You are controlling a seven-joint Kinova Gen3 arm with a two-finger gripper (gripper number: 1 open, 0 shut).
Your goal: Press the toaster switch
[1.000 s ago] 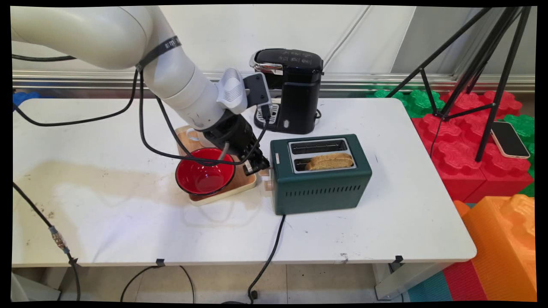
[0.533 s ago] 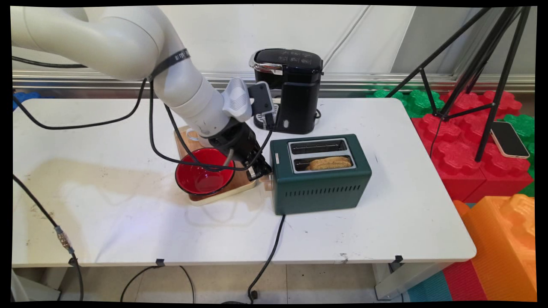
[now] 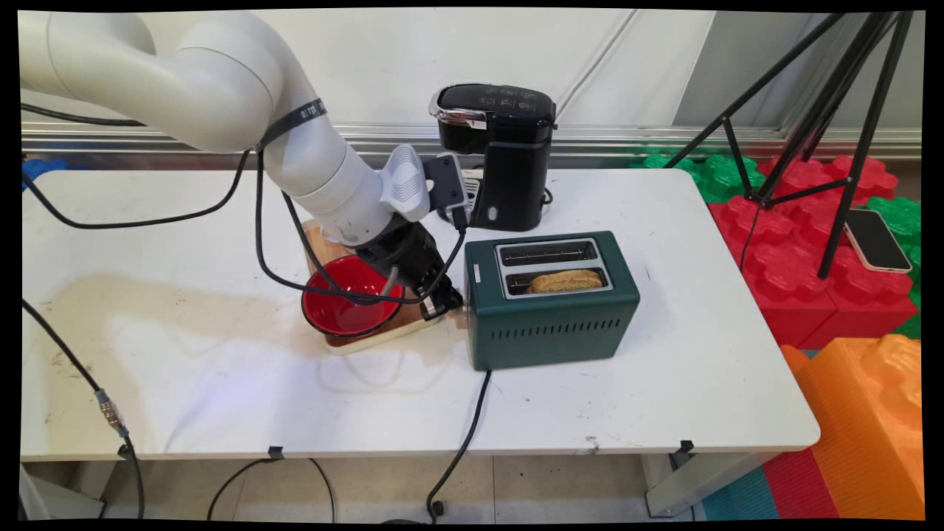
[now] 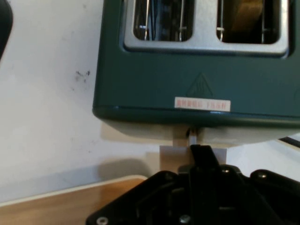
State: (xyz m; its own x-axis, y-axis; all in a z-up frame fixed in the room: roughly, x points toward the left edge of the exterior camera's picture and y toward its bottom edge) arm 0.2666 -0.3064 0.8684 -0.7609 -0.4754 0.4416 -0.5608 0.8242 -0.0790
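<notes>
A dark green two-slot toaster [image 3: 549, 317] stands mid-table, and a slice of toast [image 3: 566, 280] sits low in its near slot. My gripper [image 3: 442, 302] is at the toaster's left end, shut, its tips pressed down on the beige lever [image 3: 462, 317]. In the hand view the joined fingertips [image 4: 201, 152] rest on the lever [image 4: 176, 152] just below the toaster's end wall [image 4: 187, 79]. The toast [image 4: 248, 16] shows at the top right of that view. Nothing is held between the fingers.
Under the arm, a red bowl [image 3: 346, 306] sits on a wooden tray [image 3: 413, 318] with a white cup [image 3: 332, 234] behind it. A black coffee machine [image 3: 501, 155] stands behind the toaster. The toaster's cord [image 3: 464, 435] runs off the front edge. Tripod legs [image 3: 833, 147] and foam blocks [image 3: 811, 251] are at the right.
The gripper has moved down along the toaster's left end, pushing the lever lower. The toast has sunk from sticking out of the slot to sitting low inside it.
</notes>
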